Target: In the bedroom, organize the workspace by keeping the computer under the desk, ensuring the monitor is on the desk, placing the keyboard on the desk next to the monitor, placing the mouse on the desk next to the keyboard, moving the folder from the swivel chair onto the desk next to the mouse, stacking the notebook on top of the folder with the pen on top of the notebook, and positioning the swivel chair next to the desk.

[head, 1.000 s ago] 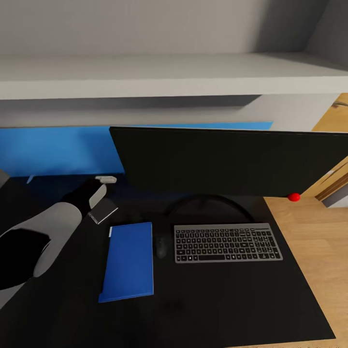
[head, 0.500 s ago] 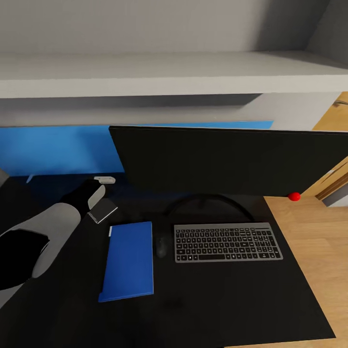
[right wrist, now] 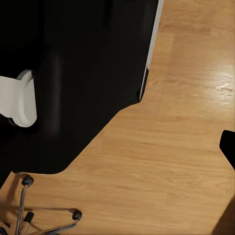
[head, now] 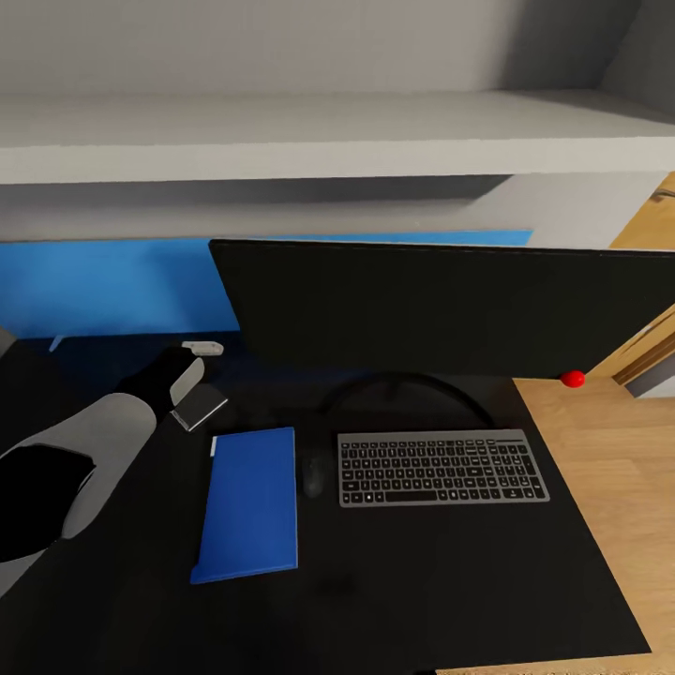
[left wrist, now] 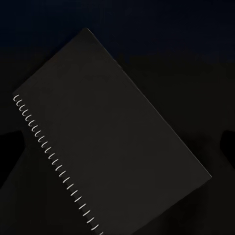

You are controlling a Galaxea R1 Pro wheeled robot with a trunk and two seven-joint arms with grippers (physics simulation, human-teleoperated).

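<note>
Left claw (head: pixel 192 380), arm stretched forward over the desk (head: pixel 422 581), hovers wide above the notebook (left wrist: pixel 110 132).

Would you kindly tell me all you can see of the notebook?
The notebook is a thin dark rectangle with a plain black cover and a pale wire spiral along one long edge. It lies flat on the desk, set askew, just behind the folder without resting on it, directly beneath the left gripper.

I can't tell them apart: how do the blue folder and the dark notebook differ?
The folder is bright blue and larger; the notebook is dark, smaller and spiral-bound. The folder lies nearly square beside the mouse; the notebook sits skewed under the left gripper. Both lie flat on the desk.
</note>
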